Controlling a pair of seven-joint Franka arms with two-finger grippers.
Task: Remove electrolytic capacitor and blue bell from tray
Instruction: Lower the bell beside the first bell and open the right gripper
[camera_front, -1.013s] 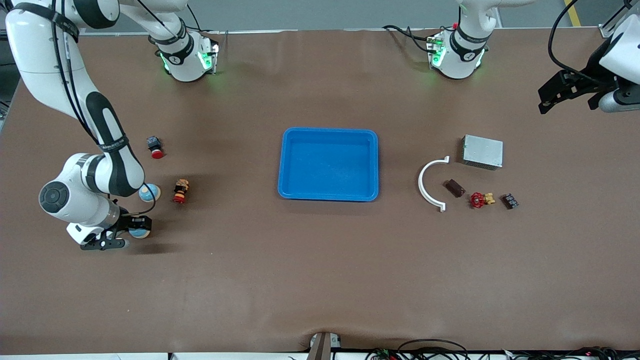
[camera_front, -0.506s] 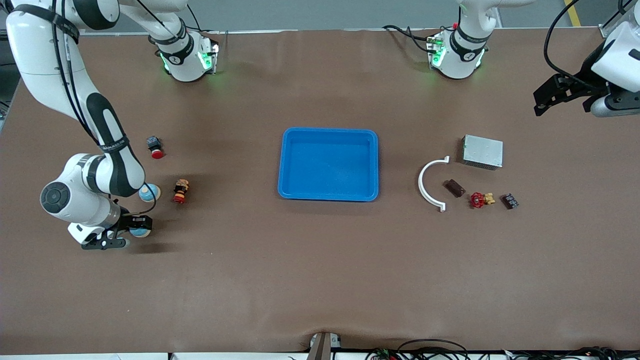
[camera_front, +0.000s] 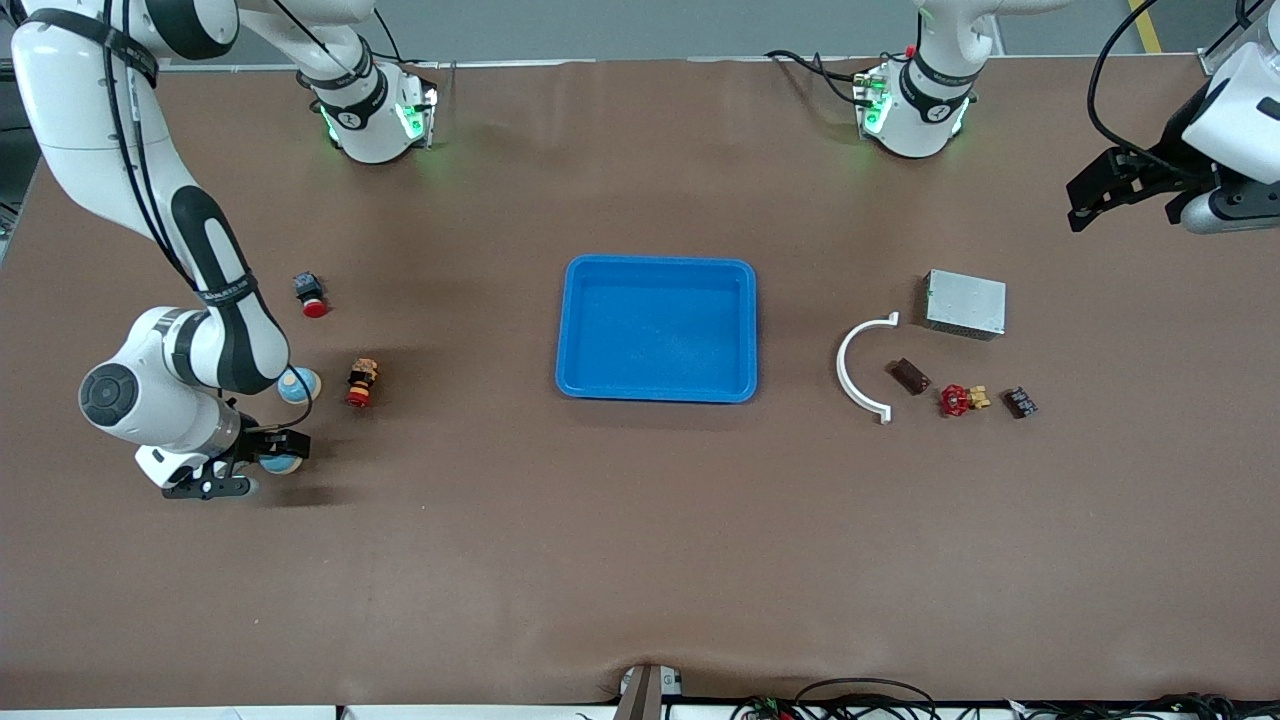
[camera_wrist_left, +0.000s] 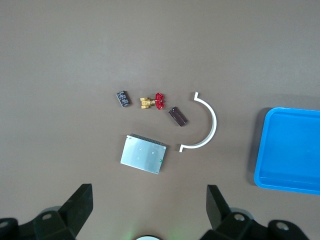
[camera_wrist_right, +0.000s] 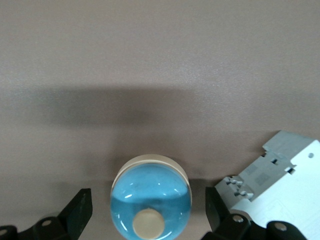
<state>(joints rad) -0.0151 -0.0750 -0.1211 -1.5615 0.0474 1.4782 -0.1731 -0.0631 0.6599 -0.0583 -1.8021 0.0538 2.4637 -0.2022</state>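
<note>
A blue domed bell (camera_wrist_right: 150, 200) with a cream knob sits on the table between the open fingers of my right gripper (camera_wrist_right: 148, 212); the fingers stand apart from its sides. In the front view the bell (camera_front: 284, 463) is at the right arm's end, under the right gripper (camera_front: 255, 465). A small brown block (camera_front: 910, 376), perhaps the capacitor, lies beside a white curved clip (camera_front: 858, 370); it also shows in the left wrist view (camera_wrist_left: 178, 116). My left gripper (camera_front: 1095, 195) is open and empty, high over the left arm's end (camera_wrist_left: 148, 210).
A blue tray (camera_front: 578, 330) sits mid-table. A silver box (camera_front: 965, 303), a red-handled valve (camera_front: 958, 400) and a black chip (camera_front: 1020, 402) lie near the clip. A second blue dome (camera_front: 300, 384), a striped part (camera_front: 361, 382) and a red button (camera_front: 311, 293) lie near the right arm. A white breaker (camera_wrist_right: 280, 180) is beside the bell.
My left gripper has barely moved. My right gripper has opened wider around the bell. Nothing was taken hold of.
</note>
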